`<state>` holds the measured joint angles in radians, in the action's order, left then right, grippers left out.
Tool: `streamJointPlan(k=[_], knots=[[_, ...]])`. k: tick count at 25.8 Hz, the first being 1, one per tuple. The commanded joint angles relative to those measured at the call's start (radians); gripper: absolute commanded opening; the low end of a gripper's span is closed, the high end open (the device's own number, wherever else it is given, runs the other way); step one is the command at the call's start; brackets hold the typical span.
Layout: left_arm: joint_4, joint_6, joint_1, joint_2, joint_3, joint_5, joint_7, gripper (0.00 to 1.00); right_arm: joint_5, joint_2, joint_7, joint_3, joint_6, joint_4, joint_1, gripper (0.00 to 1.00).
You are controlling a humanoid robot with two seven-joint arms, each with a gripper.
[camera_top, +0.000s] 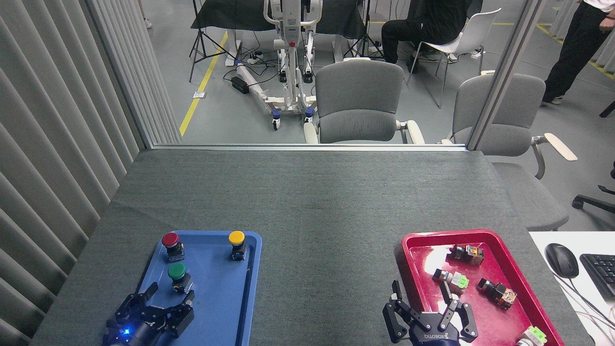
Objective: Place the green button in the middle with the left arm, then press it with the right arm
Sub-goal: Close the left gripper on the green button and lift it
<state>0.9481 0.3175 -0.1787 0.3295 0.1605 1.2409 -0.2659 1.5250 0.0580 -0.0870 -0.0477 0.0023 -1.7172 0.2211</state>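
The green button point(177, 274) stands upright in the blue tray point(216, 307), near its left side. My left gripper point(169, 295) hovers over the tray's near left part, open, its fingertips just short of the button and not touching it. The bare dark grey middle of the table point(326, 269) lies between the two trays. At the bottom edge my right gripper point(422, 294) is open over the near left rim of the red tray point(412, 240), with nothing between its fingers.
A red-capped switch point(171, 243) and a yellow-capped switch point(237, 242) stand at the blue tray's far end. Several small switches lie in the red tray, one pale green point(456, 279). A mouse point(561, 259) and keyboard point(600, 274) sit on a white desk at right.
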Motion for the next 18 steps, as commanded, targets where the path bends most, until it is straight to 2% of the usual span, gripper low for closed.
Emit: streamJointPlan(k=[1, 8, 10, 18], knots=[[-0.038, -0.011, -0.019, 0.0, 0.011, -0.001, -0.001, 0.99, 0.001, 0.005, 0.006, 0.0, 0.001, -0.001, -0.002, 0.99], [-0.081, -0.008, -0.045, 0.003, 0.013, -0.012, -0.012, 0.99, 0.0, 0.022, -0.002, 0.0, -0.008, 0.005, -0.012, 0.99], [-0.078, -0.005, -0.044, 0.002, 0.013, -0.011, -0.012, 0.99, -0.002, 0.009, -0.003, -0.001, -0.01, 0.007, -0.034, 0.99], [-0.049, 0.005, -0.044, -0.004, 0.06, -0.012, -0.015, 0.99, 0.0, -0.012, 0.004, -0.004, 0.004, 0.004, -0.032, 0.99]])
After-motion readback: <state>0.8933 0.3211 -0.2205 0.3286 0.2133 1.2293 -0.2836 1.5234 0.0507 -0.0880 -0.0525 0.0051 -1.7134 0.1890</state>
